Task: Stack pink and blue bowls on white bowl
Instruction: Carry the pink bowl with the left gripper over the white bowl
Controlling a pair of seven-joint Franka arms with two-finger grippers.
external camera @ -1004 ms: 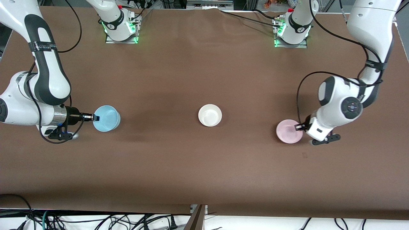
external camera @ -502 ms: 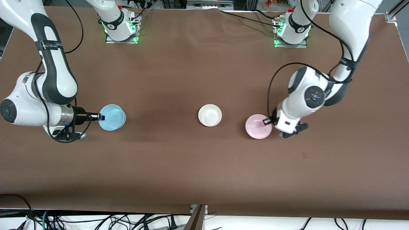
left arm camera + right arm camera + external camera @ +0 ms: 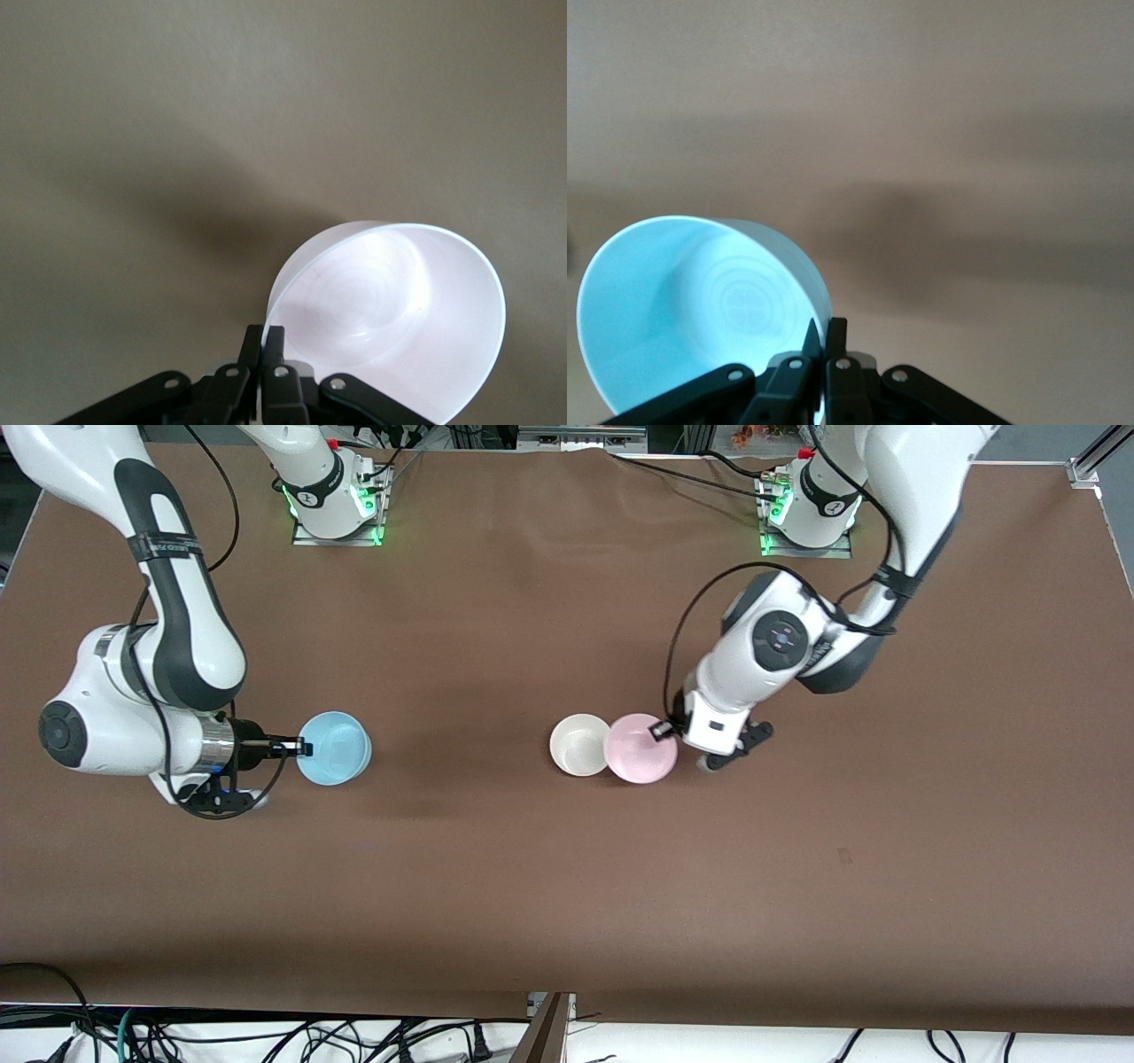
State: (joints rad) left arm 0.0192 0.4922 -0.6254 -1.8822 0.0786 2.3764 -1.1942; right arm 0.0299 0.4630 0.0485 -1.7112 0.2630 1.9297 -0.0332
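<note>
The white bowl (image 3: pixel 578 745) stands upright at the middle of the table. My left gripper (image 3: pixel 660 729) is shut on the rim of the pale pink bowl (image 3: pixel 641 750) and holds it up, right beside the white bowl on the side toward the left arm's end, with its edge overlapping the white bowl's rim. In the left wrist view the pink bowl (image 3: pixel 399 323) looks pale and my left gripper (image 3: pixel 265 341) pinches its rim. My right gripper (image 3: pixel 301 749) is shut on the rim of the light blue bowl (image 3: pixel 337 748), held toward the right arm's end. The right wrist view shows the blue bowl (image 3: pixel 691 310) in my right gripper (image 3: pixel 824 338).
The brown table (image 3: pixel 567 886) bears only the bowls. The two arm bases (image 3: pixel 337 505) (image 3: pixel 806 514) stand at the edge farthest from the front camera. Cables hang below the near edge.
My left gripper has carried the pink bowl from the left arm's end across to the white bowl. My right gripper has moved the blue bowl a little toward the middle.
</note>
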